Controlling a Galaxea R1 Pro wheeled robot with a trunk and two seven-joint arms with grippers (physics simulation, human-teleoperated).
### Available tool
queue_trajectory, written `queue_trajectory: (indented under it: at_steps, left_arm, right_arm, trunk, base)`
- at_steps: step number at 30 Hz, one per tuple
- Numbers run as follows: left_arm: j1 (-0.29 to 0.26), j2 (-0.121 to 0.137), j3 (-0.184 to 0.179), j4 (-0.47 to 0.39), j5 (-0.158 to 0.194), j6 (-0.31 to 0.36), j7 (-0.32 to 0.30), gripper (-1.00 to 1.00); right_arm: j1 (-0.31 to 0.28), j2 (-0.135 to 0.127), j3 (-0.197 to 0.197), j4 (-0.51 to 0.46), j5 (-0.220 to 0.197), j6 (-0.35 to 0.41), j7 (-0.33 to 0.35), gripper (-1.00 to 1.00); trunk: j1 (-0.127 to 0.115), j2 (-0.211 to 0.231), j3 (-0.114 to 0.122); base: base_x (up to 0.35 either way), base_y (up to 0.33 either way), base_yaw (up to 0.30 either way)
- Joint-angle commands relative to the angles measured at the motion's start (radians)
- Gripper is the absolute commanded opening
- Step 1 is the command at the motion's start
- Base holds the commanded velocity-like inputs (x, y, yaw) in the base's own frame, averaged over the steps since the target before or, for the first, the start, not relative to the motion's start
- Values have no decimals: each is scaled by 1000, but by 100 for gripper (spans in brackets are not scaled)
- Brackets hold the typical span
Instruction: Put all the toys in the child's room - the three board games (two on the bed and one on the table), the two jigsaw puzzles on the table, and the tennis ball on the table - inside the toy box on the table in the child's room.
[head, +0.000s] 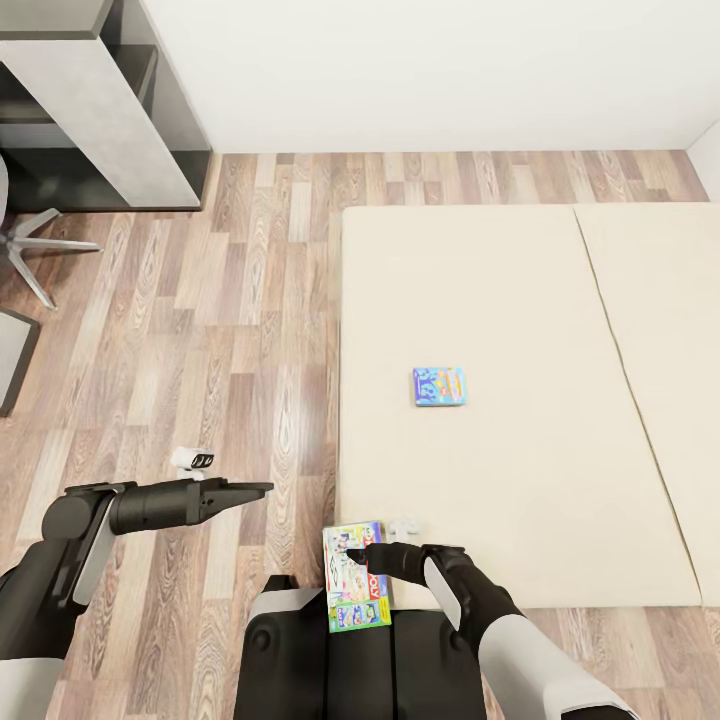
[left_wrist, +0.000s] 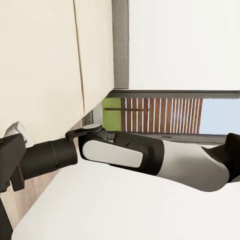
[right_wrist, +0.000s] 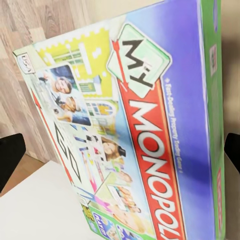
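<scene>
The larger green-edged board game (head: 355, 580) lies at the near left corner of the bed (head: 520, 300), partly past the mattress edge. Its "My Monopoly" face (right_wrist: 145, 145) shows close up in the right wrist view. My right gripper (head: 376, 552) is over that box, open, one dark fingertip (right_wrist: 10, 157) at each side of the view. I cannot tell whether it touches the box. The small blue board game (head: 440, 386) rests flat in the middle of the mattress. My left gripper (head: 255, 489) hangs open over the wood floor, left of the bed, holding nothing.
The table's dark cabinet with its light panel (head: 110, 110) stands at the far left by the white wall. Chair legs (head: 35, 250) sit on the floor beside it. Wood-plank floor (head: 250, 330) lies between cabinet and bed. My right arm (left_wrist: 150, 155) crosses the left wrist view.
</scene>
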Motion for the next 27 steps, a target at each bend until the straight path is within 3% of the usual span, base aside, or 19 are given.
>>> queue_trajectory:
  at_steps: [1, 27]
  left_arm:
    - [0, 0, 0, 0, 0, 11, -3, 100]
    - [0, 0, 0, 0, 0, 11, -3, 100]
  right_arm:
    - [0, 0, 1, -1, -10, 8, -2, 100]
    - [0, 0, 1, -1, -11, 7, -2, 100]
  trunk:
    - [1, -1, -1]
    - [1, -1, 31]
  base:
    - [0, 0, 0]
    - [0, 0, 0]
